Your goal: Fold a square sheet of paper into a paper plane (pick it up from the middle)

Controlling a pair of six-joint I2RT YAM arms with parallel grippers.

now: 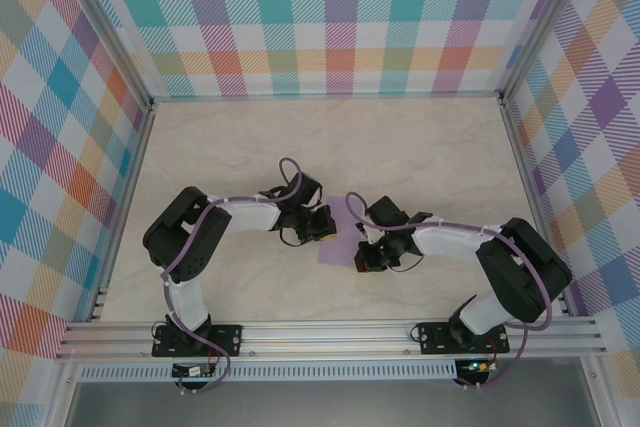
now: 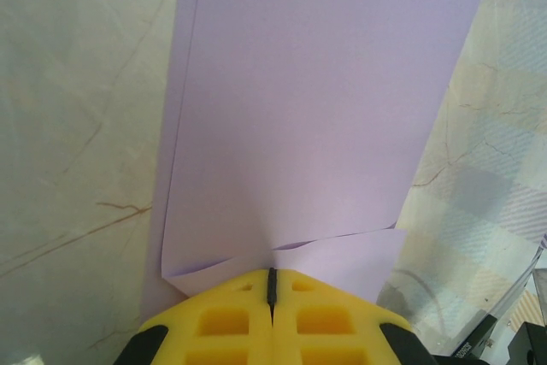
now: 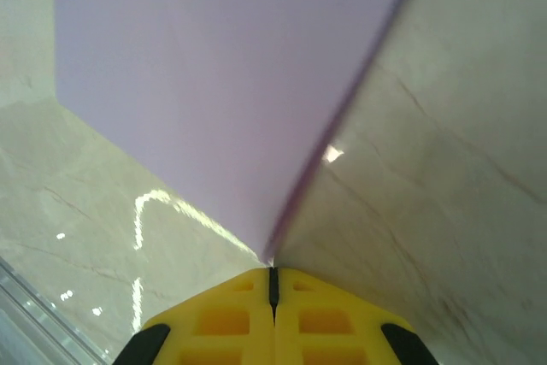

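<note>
Top external, sheet of paper [image 1: 337,247]: lay near the centre of the table [image 1: 440,147]; lavender, largely covered by the two wrists, with a bare patch between them.
Top external, left gripper [image 1: 322,229]: met the sheet at its 10 o'clock side; reached in from 8 o'clock of the frame.
Top external, right gripper [image 1: 366,253]: met the sheet at its 4 o'clock side; reached in from 4 o'clock of the frame.
Top external, surroundings: checked walls [image 1: 330,17] at 9, 12 and 3 o'clock of the table; aluminium rail [image 1: 330,332] at 6 o'clock, carrying both arm bases.
Left wrist, tool state: closed to a hairline seam, yellow fingers [image 2: 222,322] pressed together at 6 o'clock; pinched the sheet's near edge, which puckered at the tips.
Left wrist, sheet: ran from the tips toward 12 o'clock; showed two layers, the lower one protruding at 4 o'clock and along the 9 o'clock side; bare table on either side.
Right wrist, tool state: closed to a hairline seam; gripped one corner of the sheet, which tapered down to the seam.
Right wrist, sheet: widened from the tips toward 11 o'clock; darker, blurred edge ran toward 1 o'clock; could not tell whether lifted or flat; glare on the table at 8 o'clock.
</note>
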